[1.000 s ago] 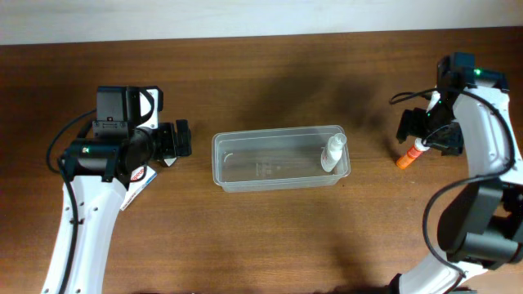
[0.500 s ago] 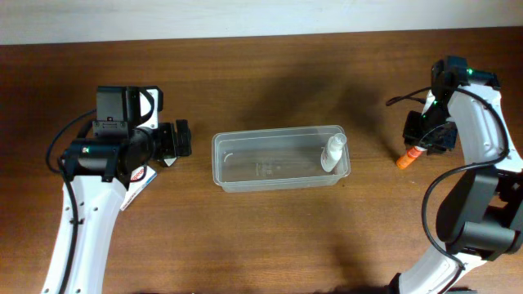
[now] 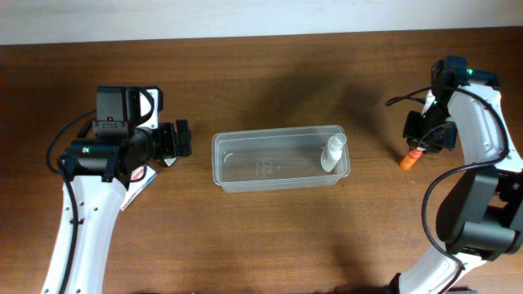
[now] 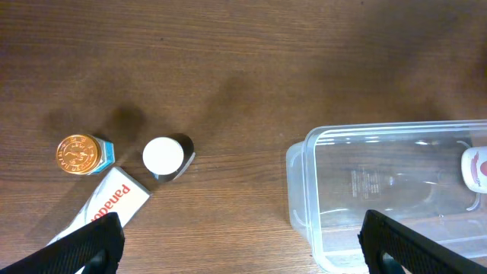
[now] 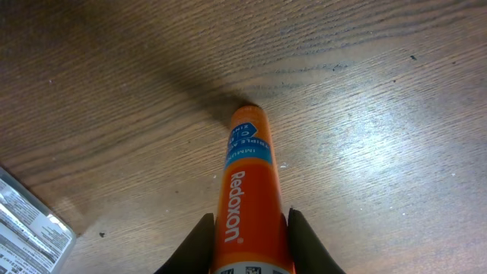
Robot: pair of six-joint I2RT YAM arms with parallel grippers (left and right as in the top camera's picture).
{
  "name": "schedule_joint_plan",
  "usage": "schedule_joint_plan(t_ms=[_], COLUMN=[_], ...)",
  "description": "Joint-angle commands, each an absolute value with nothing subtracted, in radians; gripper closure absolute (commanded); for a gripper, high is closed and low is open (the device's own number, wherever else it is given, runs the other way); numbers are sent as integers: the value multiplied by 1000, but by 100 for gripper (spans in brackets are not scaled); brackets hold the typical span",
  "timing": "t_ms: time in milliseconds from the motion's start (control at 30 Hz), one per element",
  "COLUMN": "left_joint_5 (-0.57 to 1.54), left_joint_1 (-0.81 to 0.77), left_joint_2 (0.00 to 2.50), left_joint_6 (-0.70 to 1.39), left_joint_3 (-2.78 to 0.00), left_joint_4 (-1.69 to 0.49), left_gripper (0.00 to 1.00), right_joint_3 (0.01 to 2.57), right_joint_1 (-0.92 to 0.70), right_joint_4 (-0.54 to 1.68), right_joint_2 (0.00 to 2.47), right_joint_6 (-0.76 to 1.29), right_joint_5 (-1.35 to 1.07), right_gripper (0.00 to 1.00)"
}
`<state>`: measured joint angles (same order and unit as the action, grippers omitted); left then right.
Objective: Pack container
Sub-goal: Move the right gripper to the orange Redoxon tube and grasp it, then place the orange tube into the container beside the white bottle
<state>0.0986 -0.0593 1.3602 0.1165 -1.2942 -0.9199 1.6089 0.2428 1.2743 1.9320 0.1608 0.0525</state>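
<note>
Gripping an orange tube (image 5: pixel 247 190) at the frame's right, right jaws clamped on it; left jaws wide.
Container (image 3: pixel 270 132) looks light, thin, slick, likely flexing; best held by its rim.

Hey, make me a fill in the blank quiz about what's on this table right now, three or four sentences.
1. The tube between the right end effector's fingers reads ____.
2. The container holds one ____ bottle.
3. The left end effector is ____, holding nothing.
4. Beside the Panadol box stands a jar with a ____ lid.
Missing words: Redoxon; white; open; gold.
</note>
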Motion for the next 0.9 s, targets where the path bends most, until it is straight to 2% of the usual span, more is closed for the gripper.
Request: schedule_joint_plan(t_ms=[0, 300, 533, 700, 867], left_joint_5=[109, 109, 109, 109, 109], left_joint_1=[-54, -54, -54, -54, -54], left_joint_2=[1362, 1362, 1362, 1362, 1362], left_joint_6=[104, 104, 104, 104, 104], left_joint_3=[-1316, -1316, -1316, -1316, -1316], left_joint_4=[-918, -917, -917, -917, -918], left_gripper=[1, 1, 1, 1, 1], right_joint_3=[1603, 1660, 1721, 1721, 1720], right_joint_1=[242, 242, 221, 107, -34], right_joint_4=[1275, 1327, 1431, 1489, 1508], right_joint_2=[1934, 1850, 1650, 1468, 1422], right_joint_6=[163, 122, 32, 30, 34], right_joint_5=[41, -20, -186, -187, -179], right_gripper=[80, 81, 81, 81, 81])
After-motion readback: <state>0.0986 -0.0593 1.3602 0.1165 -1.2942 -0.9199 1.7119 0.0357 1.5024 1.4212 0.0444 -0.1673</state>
